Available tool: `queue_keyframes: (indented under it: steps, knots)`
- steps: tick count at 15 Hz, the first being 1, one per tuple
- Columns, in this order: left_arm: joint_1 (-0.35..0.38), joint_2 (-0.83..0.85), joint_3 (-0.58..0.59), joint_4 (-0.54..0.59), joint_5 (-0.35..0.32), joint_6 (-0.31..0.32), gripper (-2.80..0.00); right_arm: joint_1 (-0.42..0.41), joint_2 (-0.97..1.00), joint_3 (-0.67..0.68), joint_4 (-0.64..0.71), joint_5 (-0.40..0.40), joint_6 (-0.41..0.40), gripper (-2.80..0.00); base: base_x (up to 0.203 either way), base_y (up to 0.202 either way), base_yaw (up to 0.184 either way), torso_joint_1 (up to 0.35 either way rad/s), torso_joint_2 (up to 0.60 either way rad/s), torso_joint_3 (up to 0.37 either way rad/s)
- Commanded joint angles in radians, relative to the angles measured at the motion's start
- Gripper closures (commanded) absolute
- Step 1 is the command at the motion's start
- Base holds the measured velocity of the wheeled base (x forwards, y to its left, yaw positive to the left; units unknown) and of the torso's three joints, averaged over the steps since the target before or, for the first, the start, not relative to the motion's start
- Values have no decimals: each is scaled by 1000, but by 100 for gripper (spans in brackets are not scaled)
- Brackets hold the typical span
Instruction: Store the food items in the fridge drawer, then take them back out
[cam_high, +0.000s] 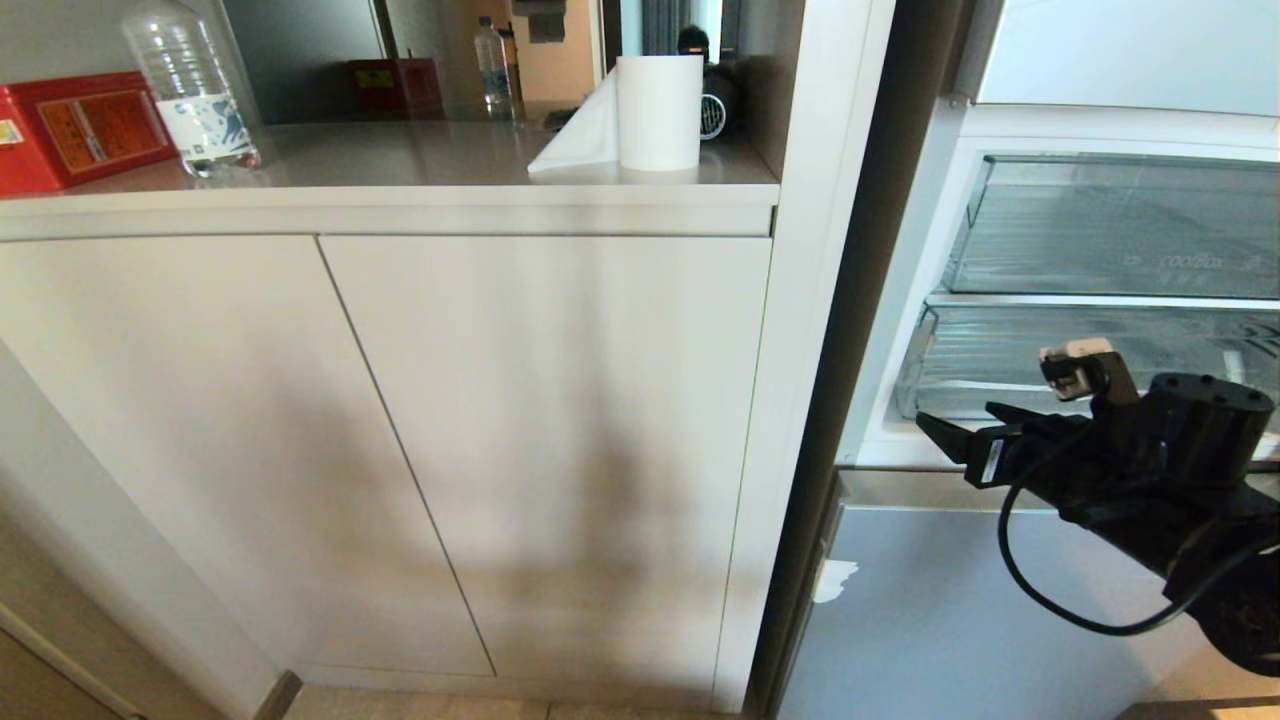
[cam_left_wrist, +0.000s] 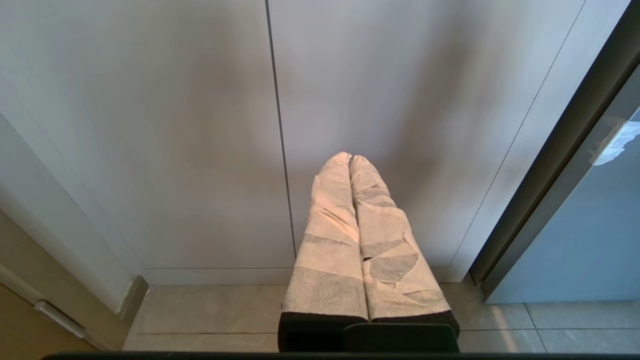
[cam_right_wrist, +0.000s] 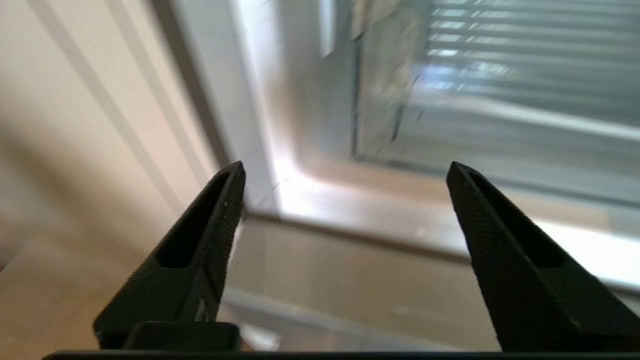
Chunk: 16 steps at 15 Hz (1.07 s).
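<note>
The fridge drawer (cam_high: 975, 360) is the lower clear plastic bin in the open fridge on the right, and it sits pushed in. My right gripper (cam_high: 955, 413) hangs in front of its lower left corner, pointing left, above the blue door panel. In the right wrist view the right gripper (cam_right_wrist: 345, 167) is open, its black fingers (cam_right_wrist: 220, 225) wide apart with nothing between them. My left gripper (cam_left_wrist: 350, 157) is shut, its tape-wrapped fingers pressed together, held back from the cabinet doors and facing them. No food items are in view.
A clear bin with faint lettering (cam_high: 1110, 230) sits above the drawer. A glossy blue fridge panel (cam_high: 950, 620) lies below it. White cabinet doors (cam_high: 540, 450) fill the left. On the counter stand a red box (cam_high: 70, 130), a water bottle (cam_high: 195, 90) and a paper roll (cam_high: 655, 110).
</note>
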<state>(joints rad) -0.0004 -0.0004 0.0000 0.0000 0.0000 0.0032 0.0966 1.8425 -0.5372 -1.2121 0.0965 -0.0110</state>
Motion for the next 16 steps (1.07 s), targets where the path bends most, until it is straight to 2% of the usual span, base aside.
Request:
queue_keyframes:
  steps: [1,2,10,16]
  knots:
    - [-1,0,0,0,0,0,0,1,118,-38,-96,-55,-3,-280,0,0,0,0,0,0]
    - [-1,0,0,0,0,0,0,1,138,-53,-135,-100,-4,-280,0,0,0,0,0,0]
    - [0,0,0,0,0,0,0,2,142,-133,-171,-144,12,-280,0,0,0,0,0,0]
    - [0,0,0,0,0,0,0,2,146,-195,-178,-162,-7,-280,0,0,0,0,0,0]
